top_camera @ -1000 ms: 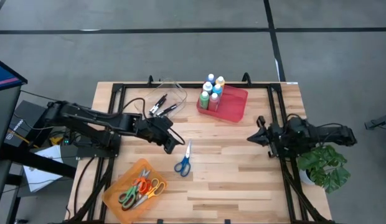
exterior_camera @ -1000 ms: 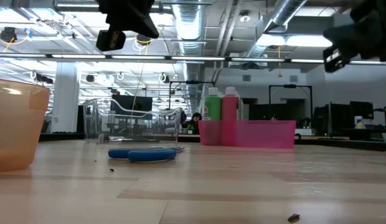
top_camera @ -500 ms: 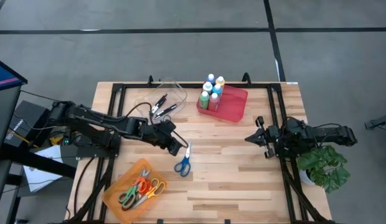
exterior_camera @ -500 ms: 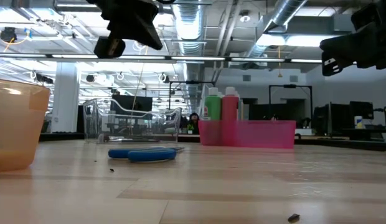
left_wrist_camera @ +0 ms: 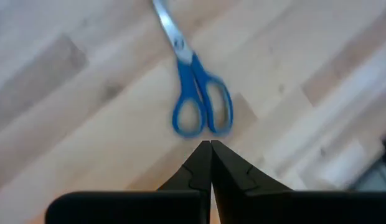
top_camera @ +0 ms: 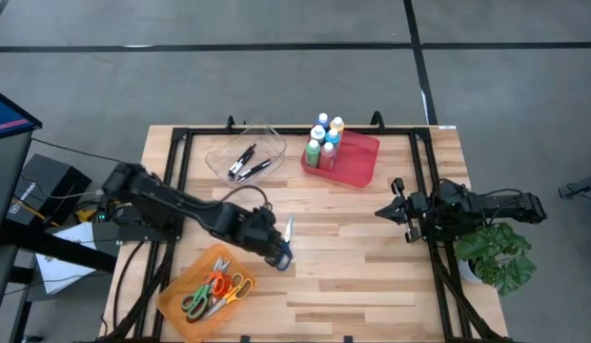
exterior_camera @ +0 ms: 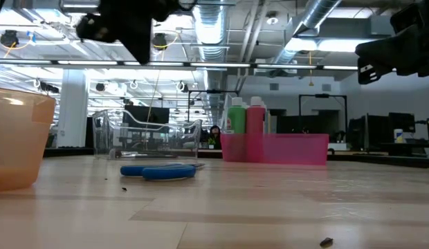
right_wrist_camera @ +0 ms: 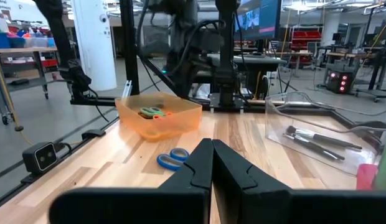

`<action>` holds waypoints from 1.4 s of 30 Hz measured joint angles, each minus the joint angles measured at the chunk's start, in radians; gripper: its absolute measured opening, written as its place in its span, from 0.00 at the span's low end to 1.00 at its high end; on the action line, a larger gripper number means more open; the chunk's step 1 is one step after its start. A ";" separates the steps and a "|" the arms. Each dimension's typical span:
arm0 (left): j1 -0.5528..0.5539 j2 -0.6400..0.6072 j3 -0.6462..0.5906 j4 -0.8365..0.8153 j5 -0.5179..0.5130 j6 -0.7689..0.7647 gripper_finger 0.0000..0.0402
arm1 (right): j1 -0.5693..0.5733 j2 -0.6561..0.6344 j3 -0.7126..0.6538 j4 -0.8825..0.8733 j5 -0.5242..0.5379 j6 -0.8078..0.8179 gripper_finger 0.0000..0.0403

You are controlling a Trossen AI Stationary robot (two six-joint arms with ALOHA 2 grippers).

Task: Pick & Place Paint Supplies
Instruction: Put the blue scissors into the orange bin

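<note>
Well apart from closed left jaws, paint bottles stand.

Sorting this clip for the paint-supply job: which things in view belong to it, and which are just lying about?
Job:
paint bottles, standing in the pink bin
clear tray of brushes
left gripper, shut, over the blue scissors
right gripper, shut, waiting at the table's right

Lying about:
orange bin of scissors
plant
</note>
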 joint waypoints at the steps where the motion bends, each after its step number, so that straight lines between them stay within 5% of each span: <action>1: -0.002 0.025 0.017 0.001 -0.028 -0.002 0.00 | 0.000 0.000 0.000 0.001 0.000 0.000 0.00; 9: -0.004 0.165 0.020 0.047 -0.048 0.118 0.06 | 0.000 0.000 0.000 0.001 0.000 0.000 0.00; 20: 0.021 0.213 -0.118 0.154 0.065 0.177 0.51 | 0.000 0.000 0.000 0.000 0.000 0.000 0.00; 24: 0.017 0.204 -0.207 0.270 0.092 0.147 0.59 | 0.000 0.000 0.000 -0.001 0.000 0.000 0.00; 42: 0.029 0.204 -0.196 0.326 0.110 0.153 0.52 | 0.000 0.000 -0.001 -0.003 0.000 0.000 0.00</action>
